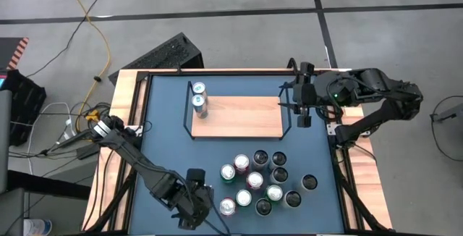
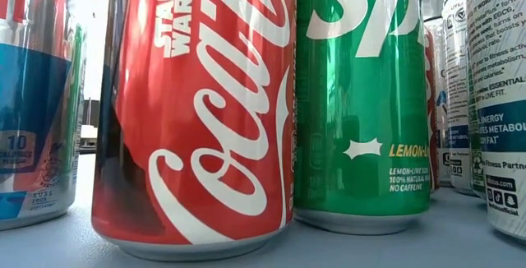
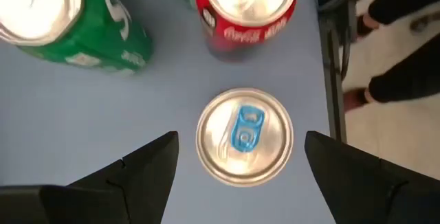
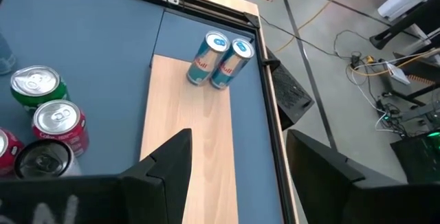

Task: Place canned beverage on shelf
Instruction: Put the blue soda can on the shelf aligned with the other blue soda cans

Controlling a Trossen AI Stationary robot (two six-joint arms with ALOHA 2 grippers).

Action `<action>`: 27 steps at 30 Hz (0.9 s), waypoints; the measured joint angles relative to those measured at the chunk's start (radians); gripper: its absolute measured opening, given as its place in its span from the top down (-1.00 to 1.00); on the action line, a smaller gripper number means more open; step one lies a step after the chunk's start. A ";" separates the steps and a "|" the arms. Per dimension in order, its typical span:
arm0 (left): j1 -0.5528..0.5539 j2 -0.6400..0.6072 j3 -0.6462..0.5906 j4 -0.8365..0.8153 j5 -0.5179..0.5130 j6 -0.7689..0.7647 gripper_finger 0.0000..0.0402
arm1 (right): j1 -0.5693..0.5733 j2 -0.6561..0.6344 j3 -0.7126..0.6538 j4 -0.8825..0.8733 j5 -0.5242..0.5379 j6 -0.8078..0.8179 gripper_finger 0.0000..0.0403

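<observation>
- The left gripper (image 3: 240, 176) hung directly above a silver-topped can (image 3: 245, 136) with a blue pull tab, at the near-left edge of the can cluster (image 1: 262, 182) on the blue bench (image 1: 166, 142).
- Its fingers stood wide apart, one on each side of the can, touching nothing and holding nothing.
- Recommended procedure for this step: descend straight down with the can centred between the fingers, close on the can body below the rim, and lift vertically. The red can (image 3: 249, 7) and the green can (image 3: 75, 25) stood near, so any sideways drift risked knocking them.
- The can appeared upright, its lid round and undented. Its side label was not visible from above.
- The shelf (image 1: 242, 116), a light-wood board in a thin black wire frame, lay toward the far side of the bench, well apart from the target can. Two slim blue-and-silver cans (image 4: 220, 60) already stood touching each other at its left end, so the remaining board was free for placement.
- The right gripper (image 4: 237, 162) waited over the shelf's right end, fingers open and empty.
</observation>
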 joint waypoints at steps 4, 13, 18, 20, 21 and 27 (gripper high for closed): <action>0.004 0.000 0.000 0.004 0.012 0.004 -0.51 | 0.000 0.001 0.000 -0.001 -0.005 0.000 -0.13; 0.001 0.000 -0.003 0.010 0.028 0.059 -0.51 | 0.000 0.001 0.000 -0.010 -0.005 0.001 -0.13; 0.001 0.000 -0.039 0.025 0.009 0.072 -0.51 | 0.000 0.001 0.000 -0.025 -0.005 0.007 -0.13; 0.000 0.000 -0.057 0.048 0.020 0.072 -0.51 | 0.000 0.001 0.000 -0.026 -0.005 0.011 -0.13; 0.000 0.000 -0.067 0.064 0.029 0.077 -0.51 | 0.000 0.001 0.000 -0.027 -0.005 0.011 -0.13; -0.001 0.000 -0.089 0.077 0.049 0.133 -0.51 | 0.000 0.001 0.000 -0.028 -0.005 0.011 -0.13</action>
